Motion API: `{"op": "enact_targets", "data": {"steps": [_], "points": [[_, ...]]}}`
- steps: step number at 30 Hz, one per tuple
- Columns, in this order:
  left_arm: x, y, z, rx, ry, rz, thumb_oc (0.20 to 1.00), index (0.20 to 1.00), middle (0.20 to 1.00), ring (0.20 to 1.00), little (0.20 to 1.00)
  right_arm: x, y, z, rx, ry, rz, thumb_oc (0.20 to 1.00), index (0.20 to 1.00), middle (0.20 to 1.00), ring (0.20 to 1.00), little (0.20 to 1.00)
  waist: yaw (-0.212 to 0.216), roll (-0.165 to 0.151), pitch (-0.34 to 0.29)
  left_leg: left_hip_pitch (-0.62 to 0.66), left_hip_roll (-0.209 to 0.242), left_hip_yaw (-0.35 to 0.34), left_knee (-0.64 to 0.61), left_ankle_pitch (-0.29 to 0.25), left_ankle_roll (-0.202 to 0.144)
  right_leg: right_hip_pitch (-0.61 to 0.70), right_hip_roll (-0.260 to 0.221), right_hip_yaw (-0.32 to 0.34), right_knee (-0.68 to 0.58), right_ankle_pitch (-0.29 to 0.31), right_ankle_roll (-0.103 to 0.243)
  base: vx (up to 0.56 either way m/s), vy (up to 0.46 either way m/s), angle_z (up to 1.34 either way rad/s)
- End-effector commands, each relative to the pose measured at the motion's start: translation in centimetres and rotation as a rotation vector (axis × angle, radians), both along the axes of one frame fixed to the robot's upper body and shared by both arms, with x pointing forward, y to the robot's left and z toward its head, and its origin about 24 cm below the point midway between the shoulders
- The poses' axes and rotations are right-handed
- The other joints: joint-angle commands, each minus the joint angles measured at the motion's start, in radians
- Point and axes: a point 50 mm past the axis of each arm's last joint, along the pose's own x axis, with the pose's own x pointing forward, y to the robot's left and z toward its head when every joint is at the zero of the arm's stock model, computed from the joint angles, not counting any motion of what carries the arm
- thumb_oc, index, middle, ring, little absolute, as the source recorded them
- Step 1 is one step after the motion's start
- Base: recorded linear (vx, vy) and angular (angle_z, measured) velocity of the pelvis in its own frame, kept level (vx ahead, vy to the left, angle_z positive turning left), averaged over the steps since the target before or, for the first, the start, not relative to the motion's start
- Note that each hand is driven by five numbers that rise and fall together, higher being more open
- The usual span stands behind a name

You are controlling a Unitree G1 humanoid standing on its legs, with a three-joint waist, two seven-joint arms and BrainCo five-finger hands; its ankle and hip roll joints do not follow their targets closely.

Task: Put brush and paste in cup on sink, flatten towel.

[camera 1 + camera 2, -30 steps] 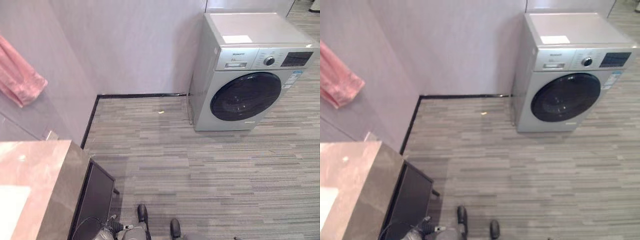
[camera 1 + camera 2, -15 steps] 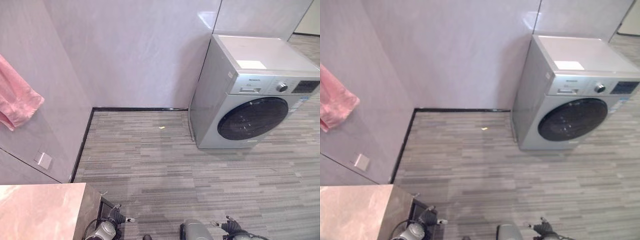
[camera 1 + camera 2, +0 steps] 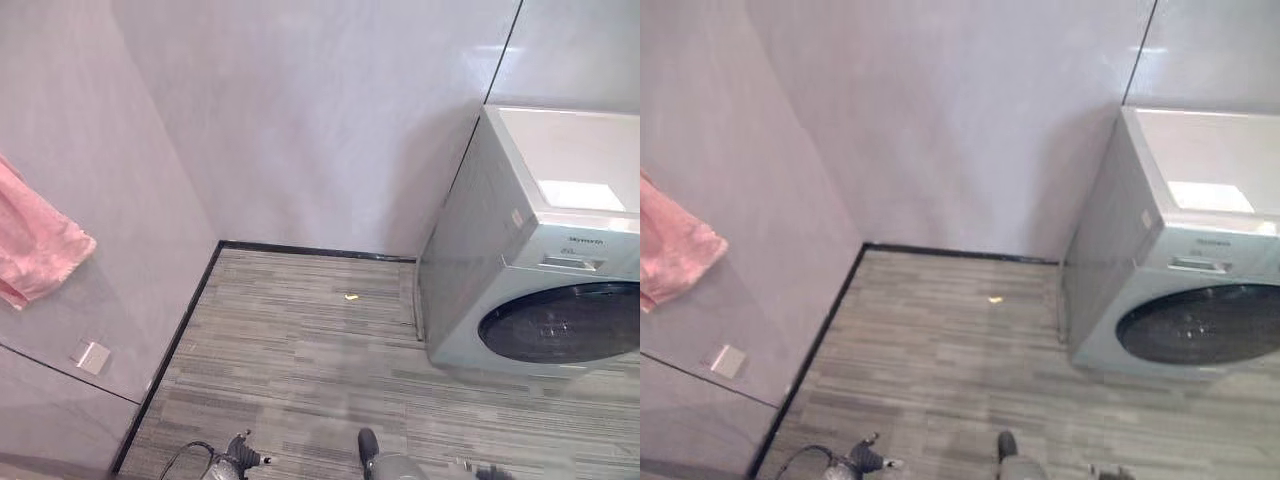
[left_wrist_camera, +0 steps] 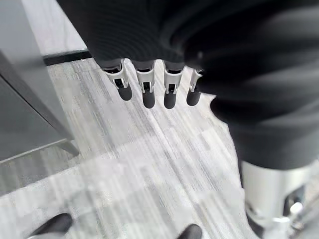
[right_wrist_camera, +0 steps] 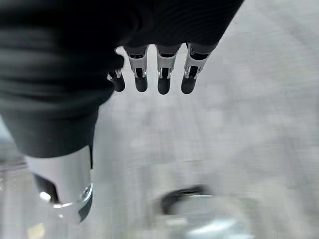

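Note:
A pink towel hangs bunched on the left wall, well above the floor. My left hand hangs over the grey plank floor with its fingers straight and nothing in it. My right hand also hangs over the floor, its fingers straight and empty.
A silver washing machine with a dark round door stands against the back wall at the right. A small wall plate sits low on the left wall. A yellow scrap lies on the floor. A dark cabinet side stands beside my left hand.
The camera has lifted and turned: the marble counter and dark cabinet have dropped out of the eye views, and the washing machine has slid to the right edge.

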Motion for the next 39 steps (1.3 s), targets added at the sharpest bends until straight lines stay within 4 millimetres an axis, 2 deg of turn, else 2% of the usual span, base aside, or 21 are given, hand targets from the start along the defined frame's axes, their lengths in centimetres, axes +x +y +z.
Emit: {"op": "enact_targets", "data": {"steps": [1,2,4,6,9,12,14,16,18,19,20,21,26,29,30,31,32,33,34,36,39], "points": [[1.1,1.3,0.5,0.027,-0.028,0.002,1.000,1.000,1.000,1.000,1.000,-2.5,0.1,-0.5,-0.027,0.100,0.066,1.000,1.000,1.000,1.000,1.000,-0.014,-0.047,0.006,-0.049,-0.160,0.022,0.011,-0.048,0.133,-0.034,-0.054,0.035,-0.066,0.062,0.101,0.14,-0.182,0.36],[1.7,1.3,0.7,0.030,-0.044,-0.006,1.000,1.000,1.000,1.000,1.000,-1.9,-0.1,-0.3,-0.048,0.086,0.091,1.000,1.000,1.000,1.000,1.000,-0.009,-0.053,0.014,-0.099,-0.152,0.011,0.094,0.004,0.108,-0.006,-0.046,0.028,-0.071,0.040,0.078,0.19,-0.238,0.29],[1.9,1.4,0.8,0.033,-0.049,-0.005,1.000,1.000,1.000,1.000,1.000,-1.7,-0.3,-0.3,-0.053,0.082,0.099,1.000,1.000,1.000,1.000,1.000,-0.011,-0.054,0.017,-0.113,-0.149,0.004,0.126,0.029,0.097,0.007,-0.038,0.022,-0.072,0.027,0.068,0.14,-0.170,0.20],[2.5,1.7,1.1,0.041,-0.069,-0.012,1.000,1.000,1.000,1.000,1.000,-1.7,-0.5,-0.1,-0.070,0.079,0.142,1.000,1.000,1.000,1.000,1.000,-0.003,-0.069,0.034,-0.187,-0.126,0.020,0.273,0.148,0.053,0.057,-0.028,0.003,-0.079,-0.011,0.029,0.14,-0.199,0.03],[3.4,2.1,1.5,0.053,-0.099,-0.009,1.000,1.000,1.000,1.000,1.000,-1.1,-0.2,-0.1,-0.079,0.070,0.214,1.000,1.000,1.000,1.000,1.000,0.004,-0.089,0.060,-0.250,-0.110,0.080,0.364,0.153,0.072,0.094,-0.029,-0.010,-0.088,-0.033,0.007,0.08,-0.149,0.24],[3.6,2.3,1.6,0.056,-0.110,0.005,1.000,1.000,1.000,1.000,1.000,-1.2,-0.2,0.0,-0.085,0.069,0.245,1.000,1.000,1.000,1.000,1.000,0.004,-0.088,0.064,-0.286,-0.078,0.159,0.291,0.130,0.083,0.118,-0.037,-0.028,-0.101,-0.048,0.013,0.07,-0.036,0.09],[4.0,2.8,1.9,0.061,-0.142,0.041,1.000,1.000,1.000,1.000,1.000,-0.9,-0.6,0.3,-0.099,0.037,0.240,1.000,1.000,1.000,1.000,1.000,0.012,-0.089,0.061,-0.346,-0.073,0.230,0.090,0.036,0.112,0.130,-0.063,-0.049,-0.114,-0.064,0.042,0.15,0.079,0.39],[4.2,2.9,2.1,0.061,-0.158,0.057,1.000,1.000,1.000,1.000,1.000,-0.4,-0.5,0.4,-0.103,0.013,0.251,1.000,1.000,1.000,1.000,1.000,0.017,-0.083,0.062,-0.362,-0.072,0.233,0.018,0.047,0.115,0.139,-0.067,-0.051,-0.120,-0.070,0.052,0.13,0.093,0.43],[4.5,3.6,2.4,0.067,-0.192,0.126,1.000,1.000,1.000,1.000,1.000,0.8,-0.5,0.9,-0.113,-0.047,0.278,1.000,1.000,1.000,1.000,1.000,0.035,-0.070,0.068,-0.394,-0.047,0.227,-0.094,0.126,0.101,0.163,-0.064,-0.049,-0.126,-0.084,0.058,0.21,0.128,0.11],[4.6,4.4,2.7,0.066,-0.215,0.193,1.000,1.000,1.000,1.000,1.000,2.0,-0.6,1.5,-0.131,-0.108,0.299,1.000,1.000,1.000,1.000,1.000,0.048,-0.067,0.073,-0.422,0.012,0.255,-0.167,0.202,0.077,0.191,-0.072,-0.055,-0.126,-0.110,0.065,0.35,0.213,-0.20],[4.7,4.9,2.8,0.067,-0.225,0.225,1.000,1.000,1.000,1.000,1.000,2.9,-0.8,2.2,-0.152,-0.159,0.315,1.000,1.000,1.000,1.000,1.000,0.045,-0.061,0.072,-0.417,0.059,0.373,-0.190,0.241,0.065,0.214,-0.075,-0.072,-0.118,-0.130,0.070,0.43,0.307,-0.13],[4.0,5.4,2.7,0.080,-0.212,0.264,1.000,1.000,1.000,1.000,1.000,4.2,-0.7,2.8,-0.161,-0.215,0.331,1.000,1.000,1.000,1.000,1.000,0.050,-0.058,0.056,-0.413,0.060,0.395,-0.157,0.239,0.066,0.242,-0.081,-0.072,-0.117,-0.141,0.079,0.40,0.304,0.02],[3.1,5.5,2.3,0.080,-0.191,0.270,1.000,1.000,1.000,1.000,1.000,4.7,-0.1,3.0,-0.154,-0.249,0.329,1.000,1.000,1.000,1.000,1.000,0.069,-0.100,0.022,-0.438,0.003,0.405,-0.018,0.126,0.115,0.301,-0.181,-0.067,-0.072,-0.165,0.121,0.33,0.315,0.02],[5.0,4.9,3.1,0.082,-0.256,0.181,1.000,1.000,1.000,1.000,1.000,6.6,2.3,2.9,-0.112,-0.283,0.378,1.000,1.000,1.000,1.000,1.000,0.093,-0.110,0.026,-0.395,-0.089,0.415,-0.031,0.054,0.184,0.221,-0.249,-0.077,0.101,-0.046,0.165,0.31,0.440,0.34],[5.6,4.8,3.4,0.083,-0.284,0.161,1.000,1.000,1.000,1.000,1.000,7.2,3.0,3.0,-0.096,-0.301,0.408,1.000,1.000,1.000,1.000,1.000,0.098,-0.105,0.029,-0.385,-0.100,0.413,-0.048,0.053,0.196,0.194,-0.243,-0.071,0.148,-0.019,0.167,0.29,0.371,0.25],[6.3,4.5,3.7,0.080,-0.304,0.133,1.000,1.000,1.000,1.000,1.000,7.3,3.4,2.9,-0.086,-0.305,0.415,1.000,1.000,1.000,1.000,1.000,0.088,-0.093,0.036,-0.368,-0.125,0.379,-0.072,0.052,0.209,0.160,-0.170,-0.004,0.212,-0.031,0.164,0.39,0.349,0.51],[6.7,4.0,3.8,0.079,-0.308,0.082,1.000,1.000,1.000,1.000,1.000,7.1,3.8,2.7,-0.062,-0.305,0.413,1.000,1.000,1.000,1.000,1.000,0.064,-0.070,0.042,-0.336,-0.150,0.306,-0.110,0.056,0.219,0.090,-0.053,0.117,0.255,-0.095,0.149,0.43,0.274,0.96],[6.8,4.0,3.9,0.085,-0.308,0.060,1.000,1.000,1.000,1.000,1.000,6.9,4.1,2.6,-0.051,-0.308,0.421,1.000,1.000,1.000,1.000,1.000,0.054,-0.062,0.047,-0.314,-0.157,0.282,-0.127,0.056,0.218,0.078,-0.058,0.131,0.243,-0.122,0.144,0.61,0.175,1.69],[7.3,3.3,3.9,0.082,-0.310,0.017,1.000,1.000,1.000,1.000,1.000,6.1,4.1,2.4,-0.042,-0.301,0.422,1.000,1.000,1.000,1.000,1.000,0.006,-0.053,0.055,-0.261,-0.183,0.202,-0.148,0.042,0.222,-0.002,-0.002,0.254,0.148,-0.114,0.125,0.51,0.024,1.88],[7.6,3.2,4.0,0.094,-0.306,-0.003,1.000,1.000,1.000,1.000,1.000,5.2,4.0,2.4,-0.051,-0.271,0.496,1.000,1.000,1.000,1.000,1.000,-0.031,-0.081,0.077,-0.220,-0.208,0.134,-0.138,0.007,0.213,-0.061,-0.016,0.312,0.038,-0.039,0.149,0.52,-0.136,2.96],[6.1,3.0,3.1,0.086,-0.260,0.030,1.000,1.000,1.000,1.000,1.000,4.0,4.0,1.9,-0.038,-0.226,0.538,1.000,1.000,1.000,1.000,1.000,-0.035,-0.120,0.054,-0.212,-0.197,0.091,-0.110,-0.005,0.189,0.000,-0.011,0.258,0.030,-0.044,0.121,0.32,-0.297,2.55]]}}
